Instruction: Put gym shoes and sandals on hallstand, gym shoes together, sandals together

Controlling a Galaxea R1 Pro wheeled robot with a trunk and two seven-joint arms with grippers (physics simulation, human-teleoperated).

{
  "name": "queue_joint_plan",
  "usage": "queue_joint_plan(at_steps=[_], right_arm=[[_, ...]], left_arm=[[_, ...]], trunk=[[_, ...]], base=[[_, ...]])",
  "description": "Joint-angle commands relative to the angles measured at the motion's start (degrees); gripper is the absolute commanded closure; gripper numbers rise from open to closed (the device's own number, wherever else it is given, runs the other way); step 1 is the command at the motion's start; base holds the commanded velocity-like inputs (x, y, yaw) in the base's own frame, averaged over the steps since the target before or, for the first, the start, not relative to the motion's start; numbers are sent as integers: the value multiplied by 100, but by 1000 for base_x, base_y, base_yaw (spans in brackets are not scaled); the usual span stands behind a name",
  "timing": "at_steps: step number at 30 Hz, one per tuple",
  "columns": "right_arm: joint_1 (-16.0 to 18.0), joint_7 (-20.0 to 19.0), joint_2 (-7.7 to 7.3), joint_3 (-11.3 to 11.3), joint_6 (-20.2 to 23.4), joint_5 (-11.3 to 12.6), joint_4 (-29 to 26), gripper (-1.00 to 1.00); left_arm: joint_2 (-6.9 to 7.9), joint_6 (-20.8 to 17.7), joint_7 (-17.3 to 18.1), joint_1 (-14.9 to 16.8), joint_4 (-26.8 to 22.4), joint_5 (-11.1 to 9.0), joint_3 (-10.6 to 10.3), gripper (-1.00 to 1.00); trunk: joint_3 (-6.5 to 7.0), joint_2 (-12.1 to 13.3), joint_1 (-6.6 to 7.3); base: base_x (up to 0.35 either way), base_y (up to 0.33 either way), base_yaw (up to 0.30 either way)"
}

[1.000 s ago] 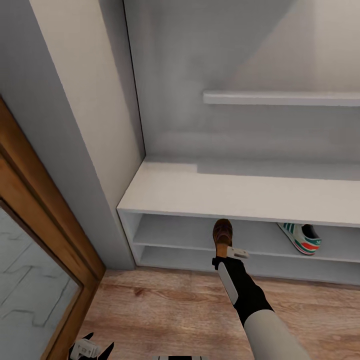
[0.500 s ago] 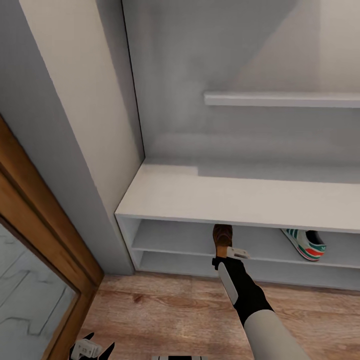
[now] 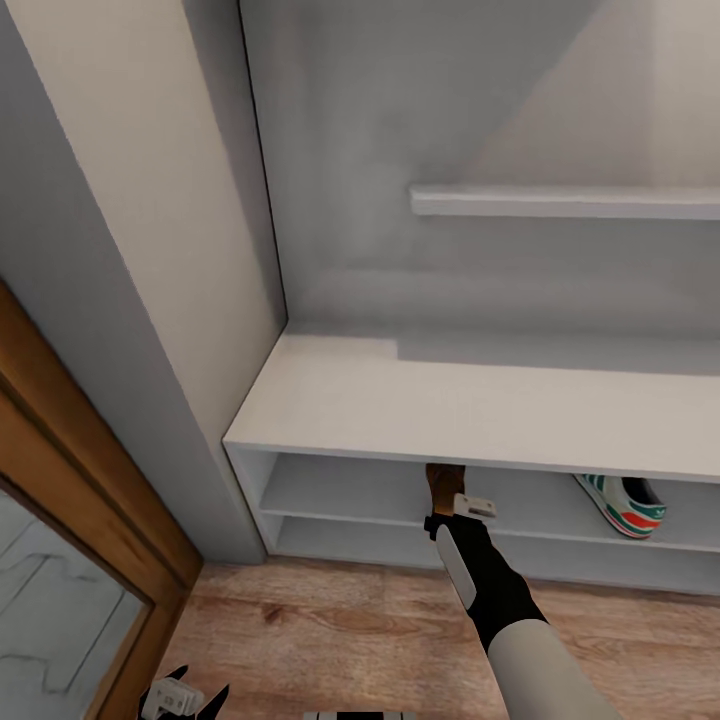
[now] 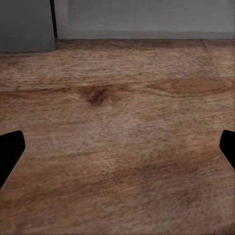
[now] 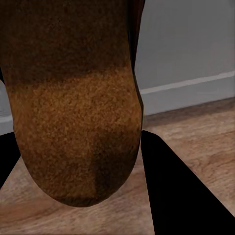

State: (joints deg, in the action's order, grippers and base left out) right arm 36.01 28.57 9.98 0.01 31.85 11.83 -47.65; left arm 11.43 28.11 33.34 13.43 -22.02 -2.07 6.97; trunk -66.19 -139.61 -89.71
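Observation:
A brown sandal point(image 3: 442, 480) is held at the mouth of the hallstand's point(image 3: 400, 405) upper open shelf row, its far end hidden under the bench top. My right gripper point(image 3: 446, 496) is shut on it. In the right wrist view the sandal's tan sole point(image 5: 73, 107) hangs between the black fingers point(image 5: 176, 196). One gym shoe point(image 3: 625, 503), white with green stripes and a red heel patch, lies on that same shelf well to the right. My left gripper point(image 3: 185, 697) hangs low over the corridor floor point(image 4: 117, 98), open, with nothing between its fingertips point(image 4: 10, 152).
A wood-framed door or mirror panel point(image 3: 60, 520) stands at the left beside a grey wall post point(image 3: 110, 330). A wall shelf point(image 3: 560, 200) juts out above the bench top. Bare plank floor point(image 3: 330, 630) lies in front of the rack.
My right gripper has carried the sandal deeper under the bench top, so less of it shows. The whole head view has shifted as well. The left gripper stays put.

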Motion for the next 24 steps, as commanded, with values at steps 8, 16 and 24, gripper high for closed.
queue_joint_plan(at_steps=[8,16,24], right_arm=[[2,49,2,-1,6,65,-7,100],[2,52,2,-1,5,65,10,100],[2,51,2,-1,5,65,10,100]], left_arm=[[-2,-7,59,3,5,-22,32,-100],[-1,-15,59,5,5,-22,32,-100],[-1,-8,59,3,5,-22,32,-100]], trunk=[[-5,-2,1],[-5,-2,1],[-5,-2,1]], base=[[111,0,0],[76,0,0],[154,0,0]])
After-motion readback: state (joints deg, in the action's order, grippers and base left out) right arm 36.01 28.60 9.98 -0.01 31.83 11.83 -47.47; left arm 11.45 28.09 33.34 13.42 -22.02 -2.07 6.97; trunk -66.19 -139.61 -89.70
